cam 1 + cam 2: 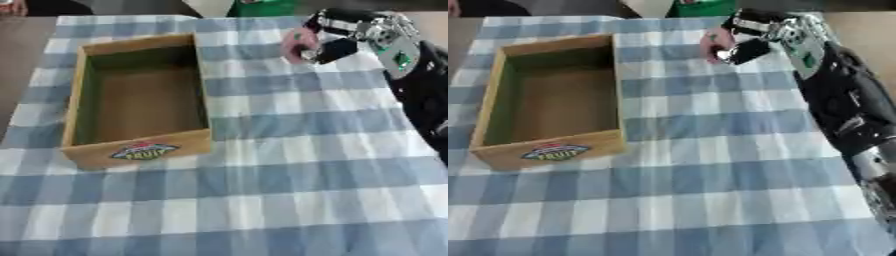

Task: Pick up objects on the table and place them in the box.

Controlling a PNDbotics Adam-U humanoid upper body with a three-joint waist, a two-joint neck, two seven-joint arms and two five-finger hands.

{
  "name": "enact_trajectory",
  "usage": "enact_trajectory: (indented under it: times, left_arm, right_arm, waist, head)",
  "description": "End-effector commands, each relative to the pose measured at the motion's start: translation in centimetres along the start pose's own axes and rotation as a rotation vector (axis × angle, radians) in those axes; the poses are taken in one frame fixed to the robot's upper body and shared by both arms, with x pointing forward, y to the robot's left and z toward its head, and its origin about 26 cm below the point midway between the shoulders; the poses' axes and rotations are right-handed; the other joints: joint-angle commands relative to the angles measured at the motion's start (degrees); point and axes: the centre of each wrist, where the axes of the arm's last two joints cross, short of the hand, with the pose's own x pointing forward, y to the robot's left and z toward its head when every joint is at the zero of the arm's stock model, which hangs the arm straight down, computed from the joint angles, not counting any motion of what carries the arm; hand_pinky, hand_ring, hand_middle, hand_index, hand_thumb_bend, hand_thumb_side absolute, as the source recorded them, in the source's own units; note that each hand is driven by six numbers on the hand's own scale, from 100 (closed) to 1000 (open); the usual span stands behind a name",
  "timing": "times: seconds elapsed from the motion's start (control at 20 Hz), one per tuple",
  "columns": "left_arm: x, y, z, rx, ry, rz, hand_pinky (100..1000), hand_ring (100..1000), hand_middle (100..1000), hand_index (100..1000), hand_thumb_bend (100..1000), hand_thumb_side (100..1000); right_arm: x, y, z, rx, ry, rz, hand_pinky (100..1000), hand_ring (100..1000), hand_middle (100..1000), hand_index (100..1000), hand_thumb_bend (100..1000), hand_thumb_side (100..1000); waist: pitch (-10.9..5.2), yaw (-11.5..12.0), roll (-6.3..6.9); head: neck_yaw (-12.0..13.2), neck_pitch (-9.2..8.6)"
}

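A wooden box (84, 90) with a fruit label on its front stands at the left of the blue-and-white checked tablecloth; its inside looks empty. My right hand (337, 37) comes in from the upper right and is curled round a small pink object (297, 44), held a little above the cloth to the right of the box's far corner. Only part of the pink object shows past the fingers. My left hand is in neither view.
A green thing (704, 7) lies at the far table edge, behind my right hand. The checked cloth (289, 190) covers the table but leaves some of it bare at the right. My right forearm (842, 105) runs down the right side.
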Motion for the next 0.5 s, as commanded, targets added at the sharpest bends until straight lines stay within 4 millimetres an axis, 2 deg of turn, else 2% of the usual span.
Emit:
enact_trajectory:
  times: [0.05,0.1,0.3,0.5]
  left_arm:
    - [0.7,0.2,-0.5,-0.010,-0.025,-0.016,505,398,561,836,208,573]
    - [0.7,0.2,-0.5,-0.010,-0.025,-0.017,505,398,561,836,208,573]
    - [0.7,0.2,-0.5,-0.016,-0.024,-0.019,504,397,561,837,203,568]
    - [0.7,0.1,-0.5,-0.020,-0.024,-0.018,503,397,561,837,199,566]
  right_arm:
    - [1.1,-2.8,0.2,-0.068,-0.044,0.019,846,904,484,632,125,569]
    - [1.3,-3.1,0.2,-0.073,-0.055,0.017,846,904,484,632,125,569]
    - [2.3,-4.0,-0.1,-0.099,-0.099,0.015,836,896,470,609,159,464]
    - [3.0,-4.3,-0.6,-0.120,-0.122,0.005,833,891,459,586,148,432]
  waist:
    - [-1.26,0.1,0.05]
    - [-1.32,0.2,0.02]
    - [-1.54,0.3,-0.12]
    - [-1.58,0.6,-0.14]
  head:
    - [-0.2,-0.55]
    - [-0.3,-0.57]
    - [-0.6,-0.67]
    - [-0.9,-0.80]
